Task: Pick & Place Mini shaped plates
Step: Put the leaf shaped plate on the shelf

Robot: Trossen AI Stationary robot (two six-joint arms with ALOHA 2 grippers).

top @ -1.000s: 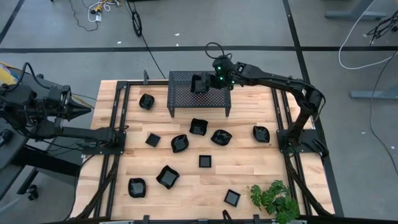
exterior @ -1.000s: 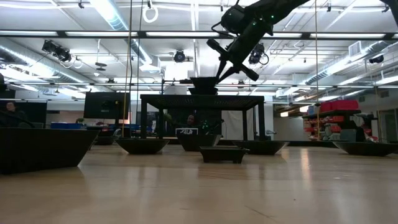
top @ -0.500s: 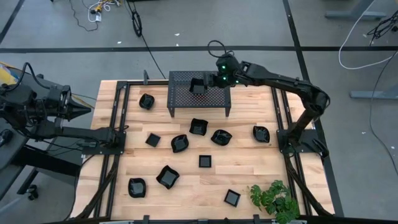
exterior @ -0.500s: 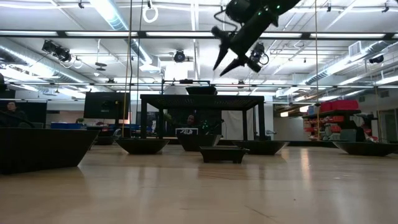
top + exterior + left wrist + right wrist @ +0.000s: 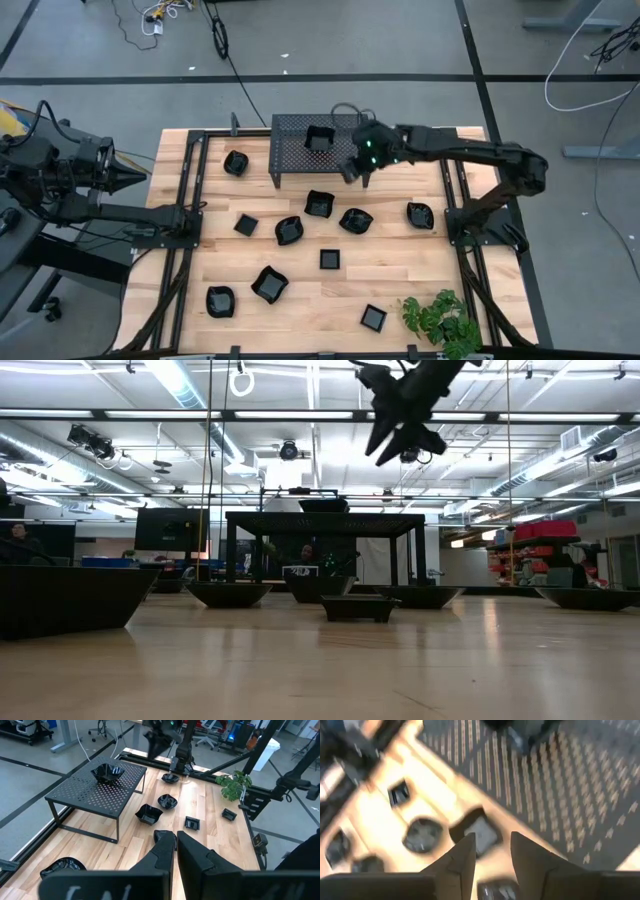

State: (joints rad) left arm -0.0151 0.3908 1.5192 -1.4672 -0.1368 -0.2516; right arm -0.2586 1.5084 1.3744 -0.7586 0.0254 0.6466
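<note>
Several small glossy black plates lie on the wooden table, among them a rounded plate (image 5: 355,220) and a square plate (image 5: 329,259). One plate (image 5: 318,138) (image 5: 323,505) (image 5: 107,771) rests on top of the black perforated stand (image 5: 300,160) (image 5: 325,518). My right gripper (image 5: 351,170) (image 5: 388,448) (image 5: 492,851) hangs open and empty, high above the stand's near right corner and pointing down. Past its fingers the right wrist view shows a plate (image 5: 477,832) on the table. My left gripper (image 5: 135,177) (image 5: 176,847) waits shut beyond the table's left edge.
A small green plant (image 5: 440,318) (image 5: 235,785) stands at the table's near right corner. Black frame rails (image 5: 180,215) run along the left and right sides of the table. Bare wood lies along the near edge between the scattered plates.
My right gripper has risen from just over the stand and has swung toward the table's near edge and slightly right, past the stand's near right corner. The plate it held has been set down and let go on the stand.
</note>
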